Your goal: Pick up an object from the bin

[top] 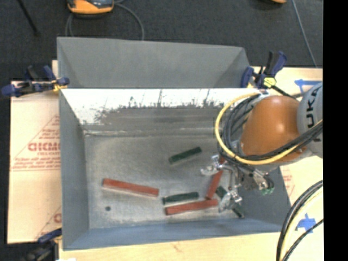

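My gripper (222, 182) is low in the bin's right front part, open, with one metal finger (211, 169) to the upper left and the other (232, 200) to the lower right. A short red bar (212, 185) stands tilted between them; I cannot tell if either finger touches it. A longer red bar (190, 206) lies flat just left of the lower finger, and a dark green bar (181, 198) lies right above it. A small green piece (220, 191) shows beside the short red bar.
Another dark green bar (185, 155) lies mid-bin, left of the gripper. A long red bar (130, 187) rests at the left front, with a small dark speck (107, 209) near it. The arm's orange cover and cables hang over the bin's right wall.
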Robot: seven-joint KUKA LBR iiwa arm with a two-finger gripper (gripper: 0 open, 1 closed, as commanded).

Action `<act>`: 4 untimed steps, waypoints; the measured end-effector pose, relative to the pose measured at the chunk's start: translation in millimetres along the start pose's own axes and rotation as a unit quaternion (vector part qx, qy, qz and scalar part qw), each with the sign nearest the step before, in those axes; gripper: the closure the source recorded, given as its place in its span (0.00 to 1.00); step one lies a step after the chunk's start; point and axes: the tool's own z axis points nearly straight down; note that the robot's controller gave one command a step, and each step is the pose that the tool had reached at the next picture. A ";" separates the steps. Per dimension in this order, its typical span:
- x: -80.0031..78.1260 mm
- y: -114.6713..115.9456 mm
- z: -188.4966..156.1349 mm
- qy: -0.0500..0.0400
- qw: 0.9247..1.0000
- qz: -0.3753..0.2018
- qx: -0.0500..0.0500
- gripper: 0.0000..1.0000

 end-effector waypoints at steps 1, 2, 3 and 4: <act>-3.1 16.6 61.1 -0.006 0.999 -0.044 0.002 0.00; -1.2 16.0 56.8 0.000 0.999 -0.044 0.002 1.00; -1.2 16.0 56.8 0.000 0.999 -0.044 0.002 1.00; -0.8 16.0 55.2 0.000 0.999 -0.044 0.002 1.00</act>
